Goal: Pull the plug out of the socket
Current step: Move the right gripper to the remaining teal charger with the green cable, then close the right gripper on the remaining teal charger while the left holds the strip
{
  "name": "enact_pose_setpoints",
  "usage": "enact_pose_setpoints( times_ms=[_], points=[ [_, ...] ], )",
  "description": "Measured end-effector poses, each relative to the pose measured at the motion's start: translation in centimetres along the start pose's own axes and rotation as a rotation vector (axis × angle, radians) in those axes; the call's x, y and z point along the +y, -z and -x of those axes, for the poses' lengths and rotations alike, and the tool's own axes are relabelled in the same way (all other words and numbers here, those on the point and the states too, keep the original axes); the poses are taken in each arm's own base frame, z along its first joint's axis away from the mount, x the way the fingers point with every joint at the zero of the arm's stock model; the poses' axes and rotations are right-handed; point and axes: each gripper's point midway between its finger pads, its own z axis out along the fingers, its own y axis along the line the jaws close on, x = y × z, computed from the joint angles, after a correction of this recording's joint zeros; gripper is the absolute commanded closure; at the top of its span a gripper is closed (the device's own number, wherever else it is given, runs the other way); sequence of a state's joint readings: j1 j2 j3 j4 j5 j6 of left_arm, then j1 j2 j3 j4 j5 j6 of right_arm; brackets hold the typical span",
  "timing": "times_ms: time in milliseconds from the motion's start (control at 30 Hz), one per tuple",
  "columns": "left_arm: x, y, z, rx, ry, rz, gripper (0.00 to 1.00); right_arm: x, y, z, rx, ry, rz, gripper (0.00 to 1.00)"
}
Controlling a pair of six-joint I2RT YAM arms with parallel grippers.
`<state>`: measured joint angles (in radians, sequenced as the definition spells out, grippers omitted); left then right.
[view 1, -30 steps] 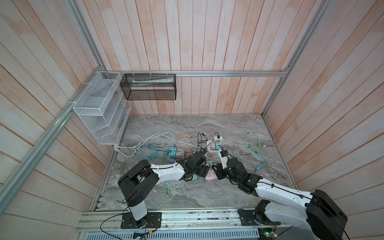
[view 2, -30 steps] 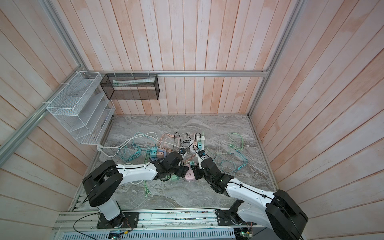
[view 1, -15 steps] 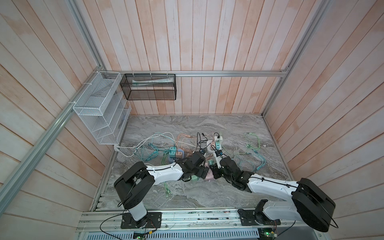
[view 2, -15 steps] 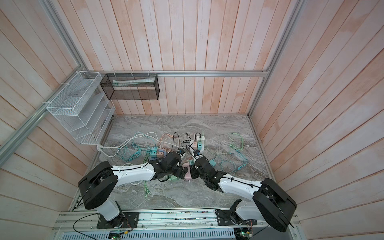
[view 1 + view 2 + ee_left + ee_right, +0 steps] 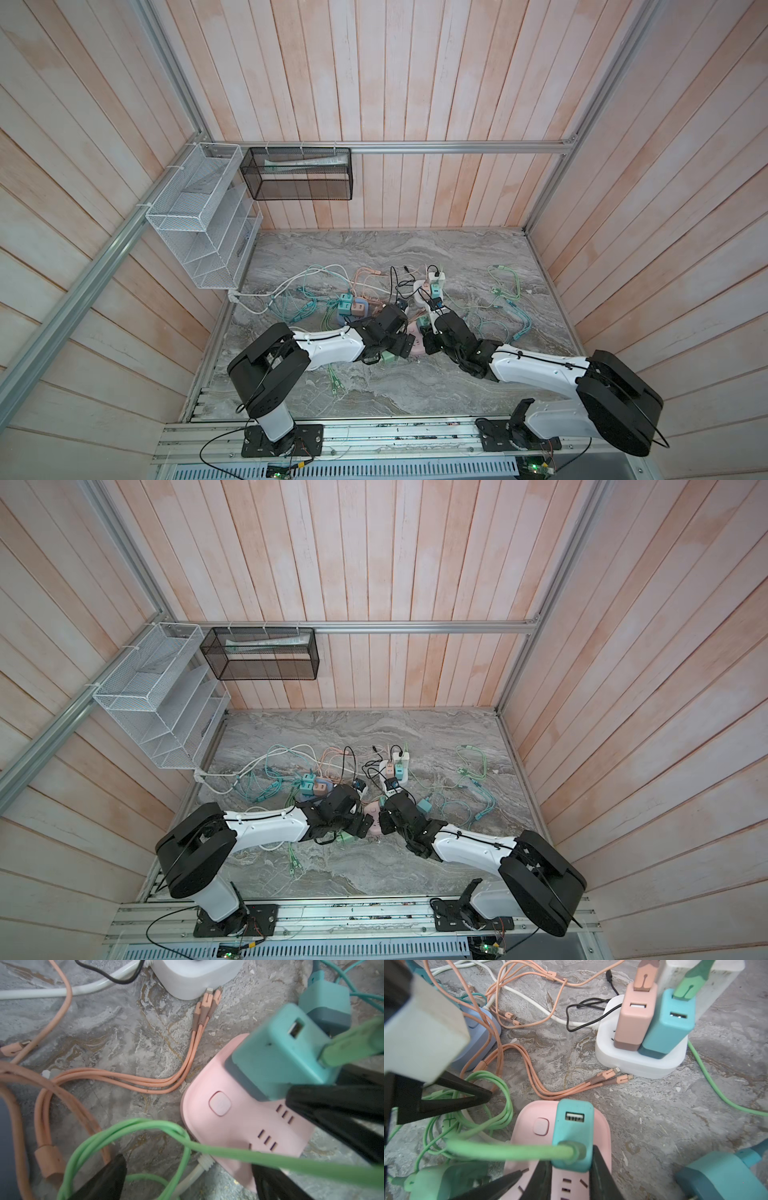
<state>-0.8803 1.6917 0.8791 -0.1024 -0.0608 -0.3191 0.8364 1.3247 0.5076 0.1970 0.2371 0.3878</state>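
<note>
Right arm is leaning further in over the table (image 5: 415, 257) than a second ago, and I'm watching its right gripper (image 5: 571, 1159) narrowing: black fingers (image 5: 600, 1167) are now pressing both sides of the teal plug (image 5: 572, 1126). That plug is still sitting upright in the pink power strip (image 5: 525, 1118), just beside the strip's button, with a green cable (image 5: 508, 1150) running out of its face. My left gripper (image 5: 187, 1165) is hanging over the strip's cord end, fingers spread wide, gripping nothing.
</note>
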Motion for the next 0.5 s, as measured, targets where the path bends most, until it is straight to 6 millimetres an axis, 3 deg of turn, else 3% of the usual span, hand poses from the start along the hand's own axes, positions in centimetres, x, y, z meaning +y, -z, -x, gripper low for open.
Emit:
enact_pose_setpoints(
  times_ms=[133, 500],
  points=[
    [-0.1, -0.3, 0.2, -0.001, 0.005, -0.018, 0.13, -0.2, 0.0, -0.1, 0.003, 0.004, -0.013, 0.63],
    [-1.0, -1.0, 0.7, -0.001, 0.016, -0.060, 0.18, -0.4, -0.6, -0.1, 0.016, 0.003, -0.034, 0.64]
  ],
)
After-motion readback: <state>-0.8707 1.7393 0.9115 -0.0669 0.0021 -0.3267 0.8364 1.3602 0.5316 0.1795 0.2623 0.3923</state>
